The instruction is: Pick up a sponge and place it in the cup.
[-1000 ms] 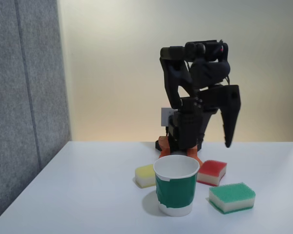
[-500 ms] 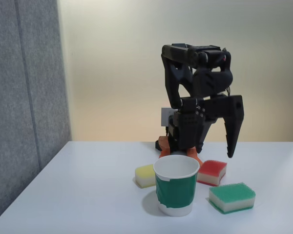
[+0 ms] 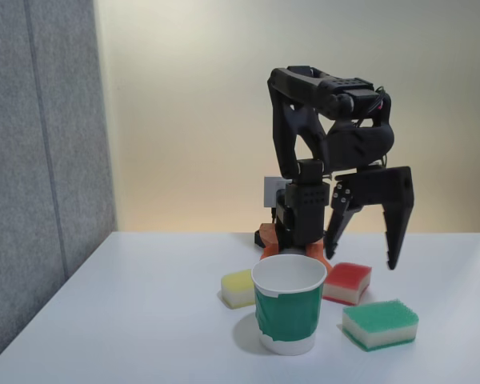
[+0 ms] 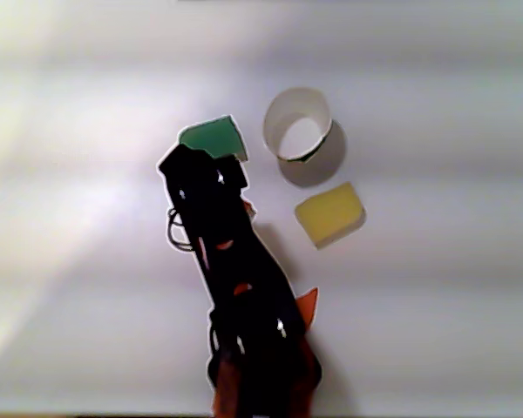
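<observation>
Currently we note the small rectangular sponge with red scouring top and cream foam base (image 3: 348, 282) lying flat on the white table (image 3: 144, 320), towards the far edge near the arm's base, just behind and to the right of the white paper cup with the dark green band (image 3: 288, 314) in the fixed view. The black two-finger gripper (image 3: 362, 258) hangs above it with jaws spread wide, holding nothing, tips pointing down and straddling the sponge's line.

Risks as we judge them:
- The green-topped sponge with pale base (image 3: 380, 324) sits just beside the red one, nearer the front edge. A descent drifting forward could clamp the wrong sponge or nudge both. In the other view the arm hides the red sponge and overlaps the green one (image 4: 213, 138).
- The left finger comes down near the cup rim; a sideways swing may tip the light cup.
- Soft foam may compress and slip from a shallow pinch.
- The yellow sponge (image 3: 238, 288) lies left of the cup, well apart from the gripper.
</observation>
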You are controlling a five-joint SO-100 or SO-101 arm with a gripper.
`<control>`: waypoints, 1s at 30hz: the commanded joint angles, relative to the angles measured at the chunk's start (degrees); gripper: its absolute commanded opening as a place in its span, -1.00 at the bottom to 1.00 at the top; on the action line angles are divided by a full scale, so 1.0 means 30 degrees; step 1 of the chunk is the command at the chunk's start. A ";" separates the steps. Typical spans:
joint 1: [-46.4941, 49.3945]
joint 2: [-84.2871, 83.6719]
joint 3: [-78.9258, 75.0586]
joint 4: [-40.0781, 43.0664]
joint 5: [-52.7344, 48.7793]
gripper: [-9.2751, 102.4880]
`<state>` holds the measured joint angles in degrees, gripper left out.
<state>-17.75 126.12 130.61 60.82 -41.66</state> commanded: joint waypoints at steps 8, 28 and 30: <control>-0.0381 0.1055 0.1084 -0.0557 -0.1934 -0.12; -0.0791 -0.2021 0.3691 -0.4541 -0.3691 -0.14; -0.0791 -0.1846 0.4277 -0.4775 -0.3545 -0.19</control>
<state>-19.86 118.92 142.03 46.58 -51.59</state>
